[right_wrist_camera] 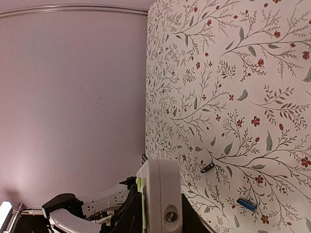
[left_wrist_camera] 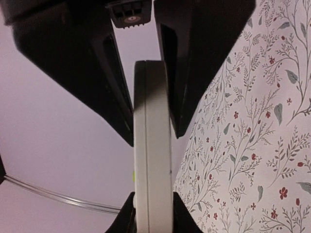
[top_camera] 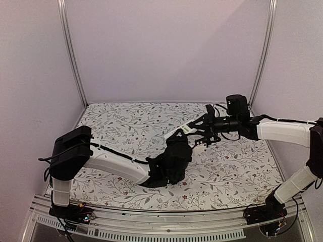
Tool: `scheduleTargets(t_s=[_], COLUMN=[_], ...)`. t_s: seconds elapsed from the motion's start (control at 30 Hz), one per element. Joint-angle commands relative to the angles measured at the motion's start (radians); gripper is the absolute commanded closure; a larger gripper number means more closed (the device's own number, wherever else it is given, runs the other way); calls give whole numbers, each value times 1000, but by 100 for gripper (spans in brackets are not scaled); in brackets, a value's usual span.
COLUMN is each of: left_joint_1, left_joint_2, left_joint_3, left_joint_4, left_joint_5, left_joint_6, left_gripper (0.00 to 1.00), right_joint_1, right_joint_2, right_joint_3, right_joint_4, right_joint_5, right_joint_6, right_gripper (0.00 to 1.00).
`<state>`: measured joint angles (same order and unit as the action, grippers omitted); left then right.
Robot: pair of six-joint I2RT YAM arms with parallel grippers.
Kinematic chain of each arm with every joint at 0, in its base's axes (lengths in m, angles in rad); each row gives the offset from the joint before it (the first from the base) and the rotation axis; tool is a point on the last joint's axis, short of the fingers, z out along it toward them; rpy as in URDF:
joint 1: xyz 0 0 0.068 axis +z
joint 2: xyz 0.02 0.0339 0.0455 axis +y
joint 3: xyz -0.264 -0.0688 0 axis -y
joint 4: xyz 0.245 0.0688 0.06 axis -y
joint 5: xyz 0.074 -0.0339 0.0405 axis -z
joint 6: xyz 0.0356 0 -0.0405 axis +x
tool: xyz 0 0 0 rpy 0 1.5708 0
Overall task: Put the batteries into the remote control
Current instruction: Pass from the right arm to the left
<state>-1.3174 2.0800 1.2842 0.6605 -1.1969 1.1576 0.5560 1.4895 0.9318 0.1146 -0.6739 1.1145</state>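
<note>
Pincers of both arms meet in the air over the middle of the floral-patterned desk (top_camera: 126, 121), around one load. The white rectangular plastic remote control (left_wrist_camera: 151, 184) is off the surface, seen edge-on. The left pincer (left_wrist_camera: 153, 136) pinches it, one finger pressed on each broad face. The right pincer (right_wrist_camera: 158, 204) is letting go of its other end. On the desk, apart from the remote, lie the blackish slim cylindrical battery (right_wrist_camera: 207, 168) and near it the blue slim cylindrical battery (right_wrist_camera: 247, 204), not touching each other.
</note>
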Motion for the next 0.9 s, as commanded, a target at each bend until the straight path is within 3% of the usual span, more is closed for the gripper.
scheduleTargets(t_s=[0.0,0.13,0.23,0.37,0.63,0.77,0.87], left_joint_1=[-18,-21,-21,-16,45,110,166], left_joint_2=[9,3,-37,-125,-297,-356,-416], left_joint_3=[-28,-40,-48,-33,68,107,94], left_joint_4=[205,254,169,-157,-763,-891,-900], left_joint_5=[6,16,36,104,507,808,1049], left_joint_6=[185,203,100,-183,-744,-901,-993], left_gripper=[91,99,100,100,100,100,100], right_joint_1=[9,-6,-34,-95,-171,-171,-172], right_joint_2=[-26,-34,-58,-114,-308,-373,-386], right_joint_3=[-16,-6,5,10,-21,-30,-25], right_joint_4=[10,11,11,12,-4,-27,-37], right_joint_5=[-15,-17,-17,-16,91,82,-7], right_joint_6=[-37,-54,-86,-165,-433,-564,-624], right_gripper=[68,35,22,10,1,1,1])
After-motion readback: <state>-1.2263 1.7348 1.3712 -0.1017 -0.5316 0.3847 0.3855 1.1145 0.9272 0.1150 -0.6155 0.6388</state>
